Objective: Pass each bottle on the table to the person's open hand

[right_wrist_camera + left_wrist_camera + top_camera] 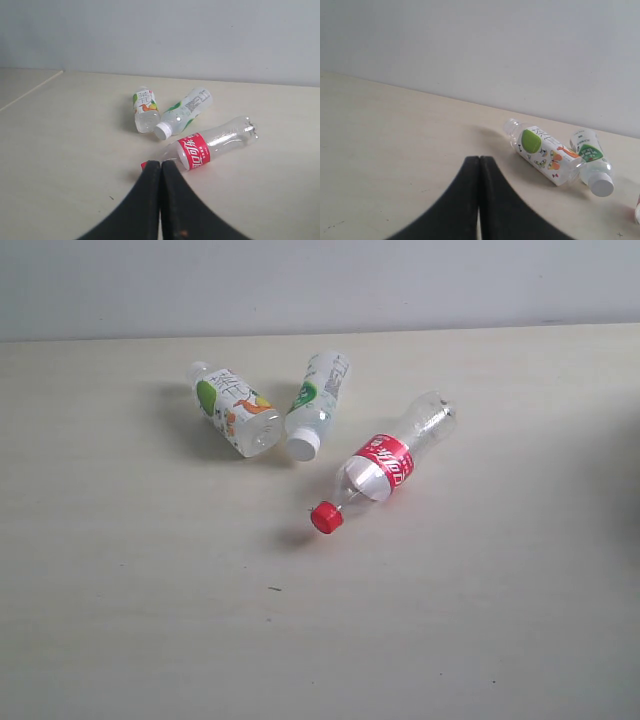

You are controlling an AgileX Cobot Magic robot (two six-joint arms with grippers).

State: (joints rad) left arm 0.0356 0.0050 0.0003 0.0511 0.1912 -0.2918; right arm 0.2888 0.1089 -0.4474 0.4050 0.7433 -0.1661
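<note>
The right gripper [160,163] has its two black fingers pressed flat together with nothing between them, held well above the pale wood-grain table [60,150]. Directly past its fingertips lies the clear red-labelled bottle [210,145], on its side. Its red cap [144,165] sits well away from the tips, though the fingers hide part of it, and its body runs away from the gripper at a slant. Farther ahead, beyond that bottle's neck, lie two more bottles on their sides. One is the white-capped bottle [185,112], with its cap turned back toward the gripper. The other is the green-and-orange-labelled bottle [144,110], just beside it with its base nearest the gripper. The left gripper [479,159] is likewise closed, finger against finger, and empty. Bare table [380,150] lies straight ahead of it up to the plain grey wall [470,50], so nothing stands in its direct line. The green-and-orange-labelled bottle [545,155] and the white-capped bottle [590,157] lie ahead and off to one side, well apart from its tips. In the exterior view neither gripper shows. There the green-and-orange-labelled bottle [235,410] and the white-capped bottle [315,400] converge into a V, touching or nearly so near the white cap. The red-labelled bottle [385,465] lies close by on the table [150,590], its red cap [326,517] pointing away from the wall [300,280].
</note>
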